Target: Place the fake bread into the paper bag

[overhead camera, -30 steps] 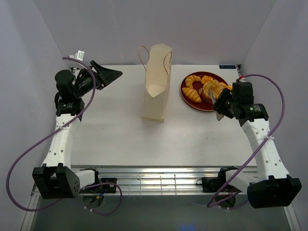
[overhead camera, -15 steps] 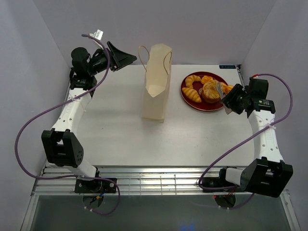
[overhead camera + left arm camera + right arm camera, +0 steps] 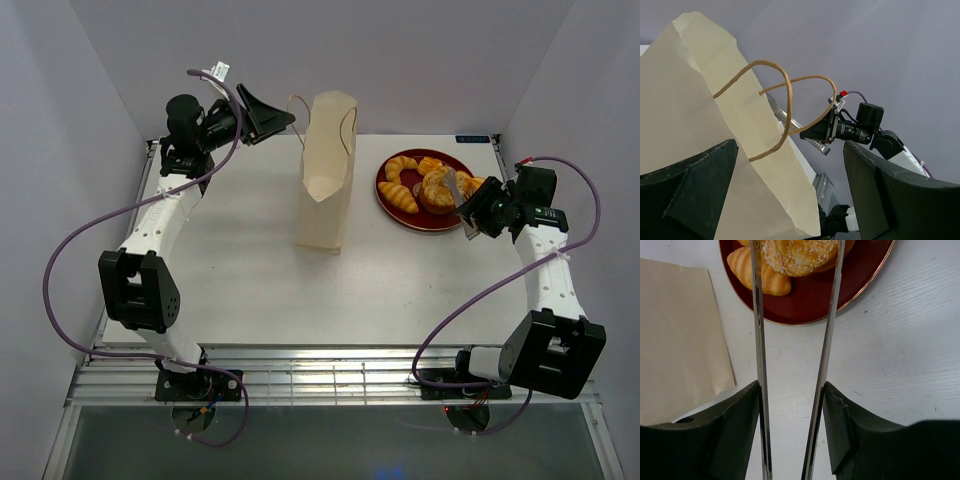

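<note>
right gripper (image 3: 790, 390) is pinching a pair of metal tongs (image 3: 758, 340), and their two blades are straddling the seeded round bun (image 3: 797, 255), seemingly not squeezing it yet, so the pick-up step is in hand. the bun is lying with the croissants (image 3: 398, 195) on the dark red plate (image 3: 810, 300); the paper bag (image 3: 325, 190) is standing upright just left of it. left gripper (image 3: 272, 117) is hovering spread wide beside the cord handles (image 3: 785, 100). next, the tongs are needing to close firmly on the bun, then carry it over the bag's mouth.
</note>
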